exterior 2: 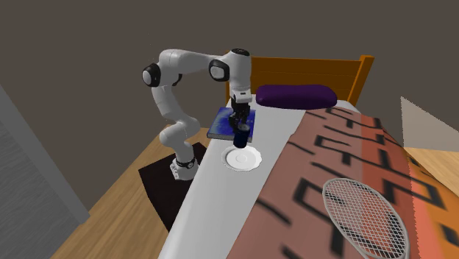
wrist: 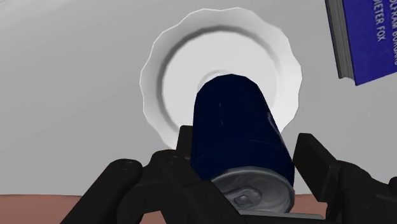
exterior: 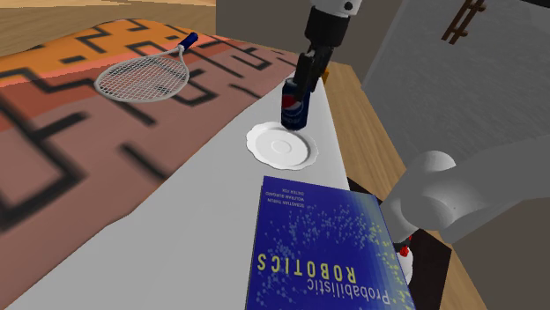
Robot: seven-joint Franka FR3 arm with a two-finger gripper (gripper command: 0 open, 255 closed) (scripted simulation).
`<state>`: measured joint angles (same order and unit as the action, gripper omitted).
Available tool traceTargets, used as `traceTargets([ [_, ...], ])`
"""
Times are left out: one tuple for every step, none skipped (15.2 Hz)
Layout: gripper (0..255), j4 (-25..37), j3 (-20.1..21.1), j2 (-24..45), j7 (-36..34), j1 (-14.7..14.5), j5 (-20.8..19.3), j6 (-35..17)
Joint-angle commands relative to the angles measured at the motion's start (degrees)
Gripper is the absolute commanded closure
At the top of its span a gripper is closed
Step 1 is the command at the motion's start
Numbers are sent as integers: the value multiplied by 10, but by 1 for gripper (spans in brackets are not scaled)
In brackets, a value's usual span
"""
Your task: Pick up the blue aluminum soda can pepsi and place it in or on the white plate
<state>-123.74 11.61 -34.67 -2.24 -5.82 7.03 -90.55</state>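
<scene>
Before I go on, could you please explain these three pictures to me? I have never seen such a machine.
This is a simulated white robot arm standing beside a bed. The shoulder view looks down from beside the arm's stand. The second exterior view looks along the bed towards the headboard. The wrist view comes from a camera on the arm's hand. On the bed lie a white plate, a blue book, a racket on a patterned blanket, and a purple pillow. The black two-finger tool is shut on a dark blue soda can and holds it over the plate. I cannot tell whether the can touches the plate.
</scene>
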Motion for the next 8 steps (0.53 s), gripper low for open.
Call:
traceTargets([
  [255,-19,1,-4,1,-1,1,-16],
  [255,-28,2,-5,1,-1,2,-23],
  [255,-37,2,-7,1,-1,2,-30],
  [255,-45,3,-8,2,-2,3,-38],
  [255,-54,3,-10,2,-2,4,-45],
  [255,-63,4,-11,2,-2,4,-52],
  [255,-71,5,-12,3,-3,5,-60],
  [255,-80,5,-13,3,-3,6,-67],
])
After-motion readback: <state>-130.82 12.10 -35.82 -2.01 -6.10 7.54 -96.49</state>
